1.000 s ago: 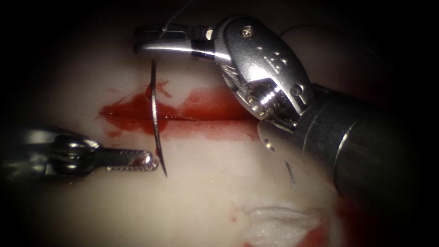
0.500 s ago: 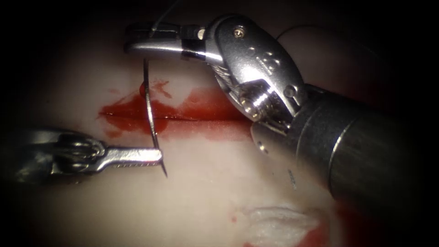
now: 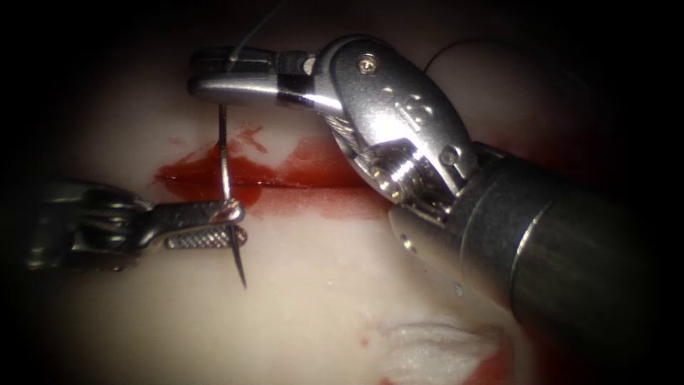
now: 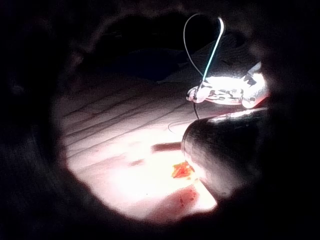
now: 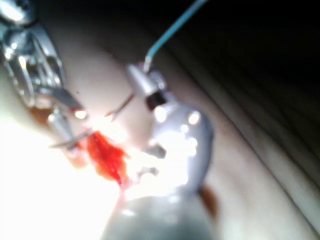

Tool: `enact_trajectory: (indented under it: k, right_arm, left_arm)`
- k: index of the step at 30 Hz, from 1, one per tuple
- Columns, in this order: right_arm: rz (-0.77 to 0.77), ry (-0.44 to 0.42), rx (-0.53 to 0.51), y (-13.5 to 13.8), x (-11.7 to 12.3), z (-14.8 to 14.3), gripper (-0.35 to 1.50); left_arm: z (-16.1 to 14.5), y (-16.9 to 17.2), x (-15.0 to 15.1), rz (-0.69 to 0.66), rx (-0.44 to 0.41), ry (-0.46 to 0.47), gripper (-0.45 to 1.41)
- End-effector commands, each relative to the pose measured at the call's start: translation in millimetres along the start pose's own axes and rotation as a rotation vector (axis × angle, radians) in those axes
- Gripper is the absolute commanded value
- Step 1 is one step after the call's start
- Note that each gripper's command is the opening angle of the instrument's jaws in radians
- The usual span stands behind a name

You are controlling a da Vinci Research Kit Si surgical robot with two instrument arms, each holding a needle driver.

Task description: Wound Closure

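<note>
Right tool (image 3: 214, 78) enters from the right of the endoscope view, jaws closed on the needle (image 3: 226, 171) at its thread end, above the cut (image 3: 313, 187). Same tool appears in the right wrist view (image 5: 142, 80) and in the left wrist view (image 4: 210, 94), w/ thread (image 4: 192, 40) rising from it in a loop. Thread (image 3: 253, 32) also leaves the jaw top in the endoscope view and runs up into the dark; in the right wrist view it shows as a pale blue strand (image 5: 172, 30). Needle hangs down from the right tool, crosses the cut near its left end and ends w/ its point free over bare tissue (image 3: 320, 285) below the cut; needle is not in the tissue. Left tool (image 3: 231, 221) comes in from the left, jaws set one on each side of the needle approx. near the tip third; the jaws stand open around it and do not grip it yet. Left tool also visible in the right wrist view (image 5: 70, 127). Red fluid (image 3: 206, 175) pools along the cut, densest at its left end. No containers on the field. White gauze-like pad (image 3: 434, 349) lies on the tissue well below the cut, red-stained at its right edge.
</note>
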Motion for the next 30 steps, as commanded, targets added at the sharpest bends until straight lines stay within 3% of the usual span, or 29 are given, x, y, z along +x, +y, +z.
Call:
enact_trajectory:
  k: [1,3,4,13,15,16,18,20,22,26,28,30]
  right_arm:
    - [-0.004,0.003,-0.003,1.0,0.2,0.8,-0.35]
    - [-0.004,0.003,-0.007,1.1,0.3,0.8,-0.35]
    - [-0.004,0.003,-0.007,1.1,0.3,0.8,-0.35]
    - [0.053,-0.014,-0.011,1.0,0.1,0.6,-0.35]
    - [0.11,-0.041,-0.005,0.8,-0.1,0.4,-0.15]
    - [0.108,-0.086,-0.004,0.6,-0.2,0.3,0.24]
    - [0.13,-0.129,-0.032,0.5,-0.2,0.2,0.27]
    - [0.174,-0.163,-0.075,0.4,-0.2,-0.1,0.49]
    - [0.173,-0.165,-0.088,0.4,-0.1,-0.3,0.37]
    - [0.254,-0.164,-0.097,0.2,-0.2,-0.8,0.71]
    - [0.252,-0.165,-0.095,0.2,-0.3,-0.9,0.47]
    - [0.252,-0.165,-0.097,0.2,-0.4,-0.9,0.39]
  left_arm:
    - [0.7,-0.8,-0.7,0.005,0.0,0.006,-0.11]
    - [0.7,-0.8,-0.6,0.0,-0.006,0.011,-0.4]
    - [0.7,-0.7,-0.5,-0.005,-0.009,0.014,-0.45]
    - [0.2,-1.5,0.2,-0.142,-0.049,0.075,-0.45]
    - [0.0,-1.8,0.1,-0.163,-0.05,0.078,-0.45]
    - [-0.2,-1.9,0.0,-0.176,-0.05,0.081,-0.45]
    - [-0.4,-1.9,0.0,-0.182,-0.051,0.083,-0.45]
    - [-0.6,-1.9,0.1,-0.188,-0.052,0.099,-0.45]
    - [-0.6,-1.9,0.1,-0.188,-0.053,0.109,-0.45]
    - [-0.7,-1.8,0.0,-0.187,-0.055,0.124,-0.45]
    - [-0.7,-1.8,0.0,-0.186,-0.056,0.129,-0.45]
    - [-0.6,-1.7,0.1,-0.185,-0.056,0.132,-0.45]
